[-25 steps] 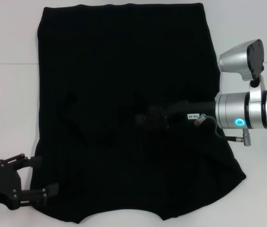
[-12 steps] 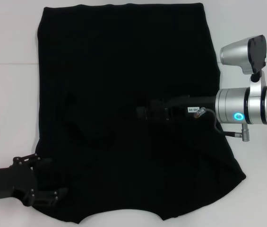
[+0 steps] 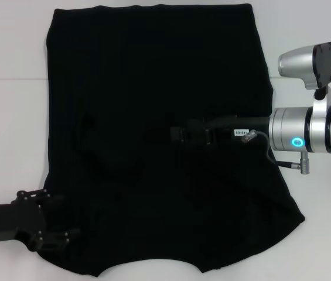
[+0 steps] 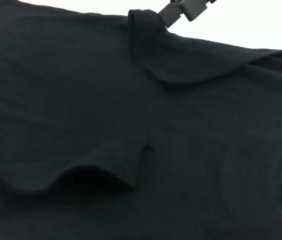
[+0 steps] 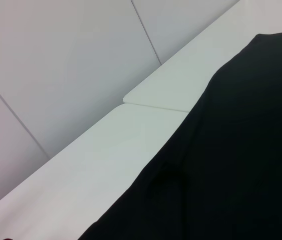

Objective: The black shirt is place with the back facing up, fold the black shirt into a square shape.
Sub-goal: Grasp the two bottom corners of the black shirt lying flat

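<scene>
I see the black shirt [image 3: 153, 117] spread flat over the white table [image 3: 7, 117], covering most of it, with its curved neckline at the edge nearest the robot and its straight hem at the far edge. My left gripper [image 3: 57, 219] sits at the shirt's near left corner, low against the cloth, and its dark fingers are wide apart, not pinched on the fabric. My right gripper [image 3: 174, 133] reaches in from the shirt's right edge, its silver forearm over the table and the black fingers over the middle of the shirt; against the black cloth I cannot tell their state. In the left wrist view the shirt [image 4: 81, 100] fills nearly everything, with a folded-over flap and a curved seam showing. The right wrist view shows the shirt's [image 5: 240, 165] edge lying on the table [image 5: 131, 150].
</scene>
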### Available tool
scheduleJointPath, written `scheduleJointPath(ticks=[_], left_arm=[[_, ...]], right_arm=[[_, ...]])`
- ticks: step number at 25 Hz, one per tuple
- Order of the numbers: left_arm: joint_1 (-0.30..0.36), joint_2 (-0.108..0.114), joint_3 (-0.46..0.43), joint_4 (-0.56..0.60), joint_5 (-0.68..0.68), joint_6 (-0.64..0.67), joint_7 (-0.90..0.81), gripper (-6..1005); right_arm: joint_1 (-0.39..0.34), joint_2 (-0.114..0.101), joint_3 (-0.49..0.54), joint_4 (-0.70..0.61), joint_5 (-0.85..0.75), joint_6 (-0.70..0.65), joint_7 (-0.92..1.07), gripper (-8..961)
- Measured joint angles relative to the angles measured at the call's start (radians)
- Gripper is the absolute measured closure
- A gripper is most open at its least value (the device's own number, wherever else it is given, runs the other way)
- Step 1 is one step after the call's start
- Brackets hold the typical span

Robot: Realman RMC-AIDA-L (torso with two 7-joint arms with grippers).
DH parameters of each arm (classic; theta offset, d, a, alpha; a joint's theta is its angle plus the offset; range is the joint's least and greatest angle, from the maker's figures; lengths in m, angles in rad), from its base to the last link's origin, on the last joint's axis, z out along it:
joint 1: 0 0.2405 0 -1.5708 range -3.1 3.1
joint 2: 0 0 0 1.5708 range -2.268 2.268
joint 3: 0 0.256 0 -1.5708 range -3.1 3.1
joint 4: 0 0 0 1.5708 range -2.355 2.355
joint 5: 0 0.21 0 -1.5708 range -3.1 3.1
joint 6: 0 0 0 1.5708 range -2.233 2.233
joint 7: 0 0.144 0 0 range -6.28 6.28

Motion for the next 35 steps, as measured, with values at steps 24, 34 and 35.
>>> scheduleJointPath(ticks=[24,34,35], left_arm=[[0.011,0.0,-0.009,0.026,0.027,0.008,-0.015,888],[0.026,0.0,-0.175,0.028,0.015,0.115,-0.018,997],[0.03,0.0,-0.202,0.027,0.015,0.126,-0.018,997]], right_arm=[[-0.002,-0.002,0.014,0.0,0.003,0.0,0.001,377],[-0.04,-0.013,0.016,-0.011,0.003,-0.026,0.001,347],[-0.049,-0.016,0.017,-0.011,0.003,-0.038,0.001,344]])
